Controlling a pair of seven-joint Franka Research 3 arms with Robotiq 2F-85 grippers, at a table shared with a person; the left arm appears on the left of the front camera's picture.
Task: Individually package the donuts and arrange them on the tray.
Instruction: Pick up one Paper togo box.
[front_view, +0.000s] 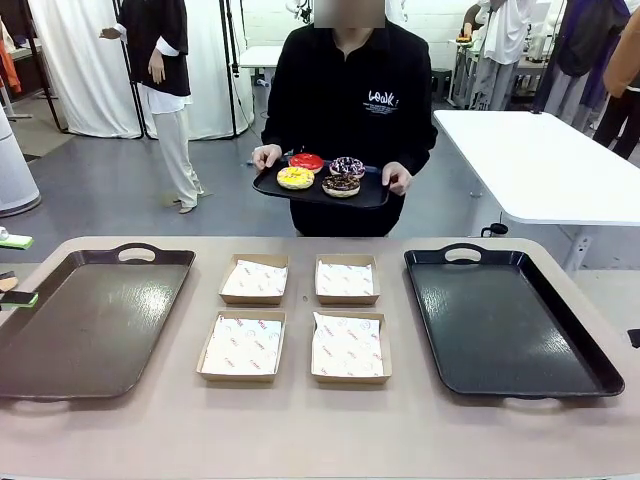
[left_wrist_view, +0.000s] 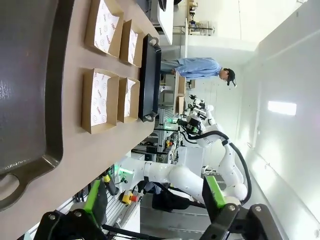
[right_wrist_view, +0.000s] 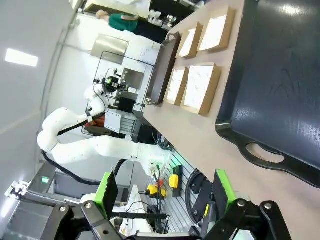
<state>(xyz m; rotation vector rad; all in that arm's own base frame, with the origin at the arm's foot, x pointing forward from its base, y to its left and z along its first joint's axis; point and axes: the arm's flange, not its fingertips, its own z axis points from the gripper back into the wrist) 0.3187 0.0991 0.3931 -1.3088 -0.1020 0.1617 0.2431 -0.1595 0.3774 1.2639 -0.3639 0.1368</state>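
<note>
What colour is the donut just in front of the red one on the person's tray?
The donut is yellow with sprinkles; the front view shows it best.

The smooth, matt beige desk before me carries four shallow boxes of raw brown cardboard, lined with thin white printed paper. My wide brown plastic tray looks dull and scuffed; the wide black plastic tray shines glossy. The red-iced ring donut gleams.

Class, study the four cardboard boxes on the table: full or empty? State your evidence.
Empty. Each box shows only its paper liner; the donuts sit on the small tray the person holds.
</note>
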